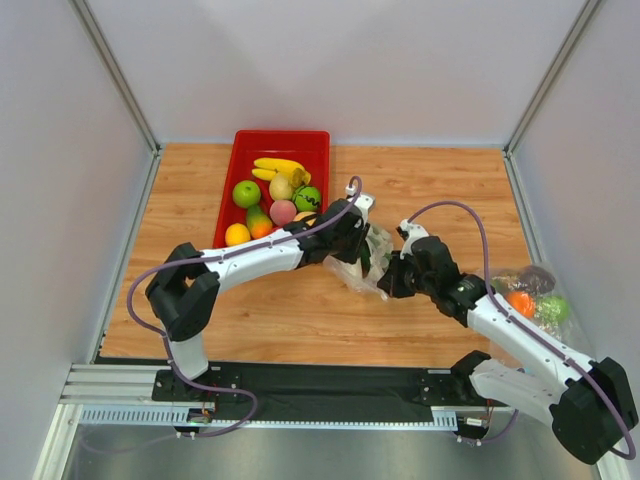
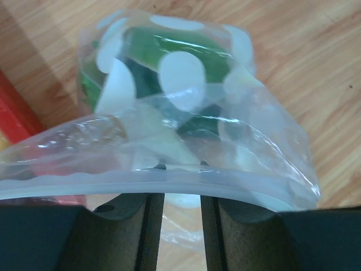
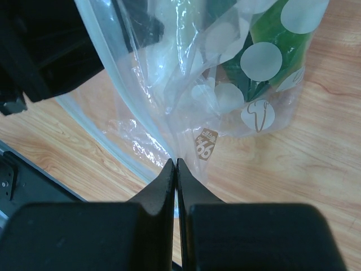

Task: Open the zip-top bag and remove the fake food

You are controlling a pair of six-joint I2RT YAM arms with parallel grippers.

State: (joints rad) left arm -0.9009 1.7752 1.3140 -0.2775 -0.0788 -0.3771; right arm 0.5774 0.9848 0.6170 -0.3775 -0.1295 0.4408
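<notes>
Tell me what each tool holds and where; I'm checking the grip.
Right tool: shut on the zip-top bag, pinching film beside its zip rim. Left tool: jaws apart, that rim across them; no clear hold.

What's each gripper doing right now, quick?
Left gripper: open, fingers apart, the rim of the clear white-dotted plastic zip-top bag lying across them.
Right gripper: closed, pinching that bag's film.
</notes>
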